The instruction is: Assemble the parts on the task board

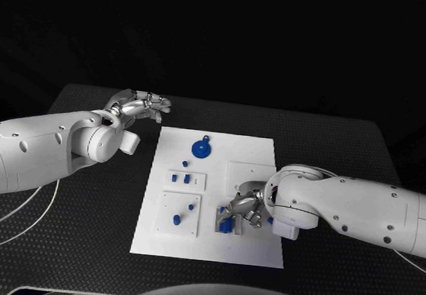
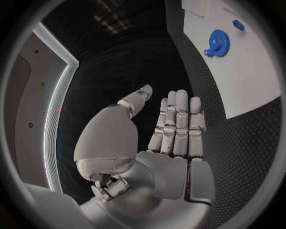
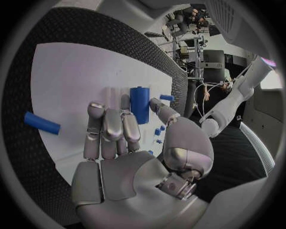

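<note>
The white task board [image 1: 204, 248] lies mid-table. My right hand [image 1: 242, 207] hovers low over its near right part. In the right wrist view a blue cylinder [image 3: 139, 102] lies on its side between the thumb and a fingertip of that right hand [image 3: 128, 143], both against its sides; the head view shows this cylinder [image 1: 224, 225] just under the fingers. A second blue cylinder [image 3: 42, 123] lies flat on the board. My left hand [image 1: 141, 105] hangs over the table beyond the board's far left corner, fingers straight and holding nothing [image 2: 173, 138]. A blue gear [image 1: 202, 148] sits on the board's far part.
Small blue pegs [image 1: 180, 178] stand in a raised block mid-board, and two more blue pieces [image 1: 177, 219] sit in the near left block. Black table [image 1: 74, 247] surrounds the board. A grey cable [image 1: 21, 225] loops at the left.
</note>
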{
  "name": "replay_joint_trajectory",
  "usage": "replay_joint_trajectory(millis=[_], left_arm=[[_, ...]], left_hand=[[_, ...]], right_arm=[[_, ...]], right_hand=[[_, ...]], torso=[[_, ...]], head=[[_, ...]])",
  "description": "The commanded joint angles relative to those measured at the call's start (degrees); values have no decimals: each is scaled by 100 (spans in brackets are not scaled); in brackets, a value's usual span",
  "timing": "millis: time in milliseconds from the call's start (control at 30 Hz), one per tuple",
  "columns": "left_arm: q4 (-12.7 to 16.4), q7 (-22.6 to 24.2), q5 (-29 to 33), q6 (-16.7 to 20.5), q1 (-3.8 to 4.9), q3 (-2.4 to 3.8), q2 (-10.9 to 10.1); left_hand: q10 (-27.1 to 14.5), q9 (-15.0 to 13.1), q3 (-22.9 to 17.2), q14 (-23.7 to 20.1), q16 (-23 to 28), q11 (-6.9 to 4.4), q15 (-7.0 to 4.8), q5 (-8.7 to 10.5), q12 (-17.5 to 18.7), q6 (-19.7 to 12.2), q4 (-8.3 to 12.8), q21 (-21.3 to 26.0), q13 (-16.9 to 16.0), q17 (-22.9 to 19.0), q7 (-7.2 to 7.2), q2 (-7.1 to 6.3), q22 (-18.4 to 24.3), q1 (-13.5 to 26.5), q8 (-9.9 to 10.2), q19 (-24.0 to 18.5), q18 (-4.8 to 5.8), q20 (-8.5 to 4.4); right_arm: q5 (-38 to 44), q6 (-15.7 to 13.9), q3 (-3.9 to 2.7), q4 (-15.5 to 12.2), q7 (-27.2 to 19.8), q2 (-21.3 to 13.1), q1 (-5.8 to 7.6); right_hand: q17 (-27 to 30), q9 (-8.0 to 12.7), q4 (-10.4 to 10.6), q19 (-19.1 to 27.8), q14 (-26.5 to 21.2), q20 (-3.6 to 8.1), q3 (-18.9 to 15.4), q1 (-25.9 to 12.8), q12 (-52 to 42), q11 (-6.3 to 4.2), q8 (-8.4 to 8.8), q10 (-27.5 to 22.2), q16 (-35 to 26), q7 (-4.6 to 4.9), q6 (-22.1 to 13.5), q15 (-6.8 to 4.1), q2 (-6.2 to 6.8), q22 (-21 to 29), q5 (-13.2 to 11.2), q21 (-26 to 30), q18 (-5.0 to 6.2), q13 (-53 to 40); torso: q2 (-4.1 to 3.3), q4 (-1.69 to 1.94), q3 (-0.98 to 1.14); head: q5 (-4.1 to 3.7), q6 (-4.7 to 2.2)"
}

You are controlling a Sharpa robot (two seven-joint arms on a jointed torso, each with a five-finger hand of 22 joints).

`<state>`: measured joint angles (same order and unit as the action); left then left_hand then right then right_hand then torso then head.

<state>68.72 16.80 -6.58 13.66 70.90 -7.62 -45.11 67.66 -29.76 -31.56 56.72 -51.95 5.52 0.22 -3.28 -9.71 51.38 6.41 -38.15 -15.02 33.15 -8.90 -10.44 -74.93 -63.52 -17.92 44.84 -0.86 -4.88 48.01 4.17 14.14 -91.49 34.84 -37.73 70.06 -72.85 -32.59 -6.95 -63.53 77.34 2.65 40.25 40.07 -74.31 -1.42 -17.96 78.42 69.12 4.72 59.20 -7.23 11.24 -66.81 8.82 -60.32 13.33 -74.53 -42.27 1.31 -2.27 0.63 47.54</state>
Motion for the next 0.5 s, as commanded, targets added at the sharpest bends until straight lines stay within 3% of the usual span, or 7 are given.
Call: replay_joint_trajectory(millis=[33, 333, 500], left_arm=[[13, 37, -8, -72, 7, 4, 7], [14, 36, -9, -63, 7, 3, 4], [19, 6, -38, -49, 7, 3, 3]], left_hand=[[3, 6, 18, -10, 34, 16, -9, 28, -27, 3, 0, 29, -6, 7, 13, 19, -121, 16, -29, -19, -44, -64], [2, 6, 17, -10, 35, 16, -9, 28, -28, 3, -1, 29, -6, 7, 13, 20, -121, 16, -30, -18, -45, -64], [2, 6, 16, -10, 35, 16, -9, 28, -28, 3, -1, 29, -6, 8, 13, 19, -121, 16, -30, -18, -45, -64]], right_arm=[[36, 93, 3, -13, -57, 30, -26], [140, 67, 3, 3, -72, 22, -26], [169, 76, 3, -1, -83, 17, -26]], right_hand=[[8, -9, 41, -37, -11, 18, 15, 4, 28, -16, 35, -32, -20, 7, 15, -21, 63, 7, -33, -15, 167, 2], [17, -17, 103, -34, -19, 16, 16, -23, 42, -15, 40, -38, -26, 8, 10, -20, 68, 10, -85, -14, 167, 2], [41, -42, 253, -24, -45, 24, 80, -12, 74, -12, 54, -50, -46, 8, -4, -20, 226, 19, -412, -11, 167, -5]], torso=[[-1, 1, 2], [-4, 5, 1], [-1, 8, 1]], head=[[4, -3], [18, -6], [22, -15]])
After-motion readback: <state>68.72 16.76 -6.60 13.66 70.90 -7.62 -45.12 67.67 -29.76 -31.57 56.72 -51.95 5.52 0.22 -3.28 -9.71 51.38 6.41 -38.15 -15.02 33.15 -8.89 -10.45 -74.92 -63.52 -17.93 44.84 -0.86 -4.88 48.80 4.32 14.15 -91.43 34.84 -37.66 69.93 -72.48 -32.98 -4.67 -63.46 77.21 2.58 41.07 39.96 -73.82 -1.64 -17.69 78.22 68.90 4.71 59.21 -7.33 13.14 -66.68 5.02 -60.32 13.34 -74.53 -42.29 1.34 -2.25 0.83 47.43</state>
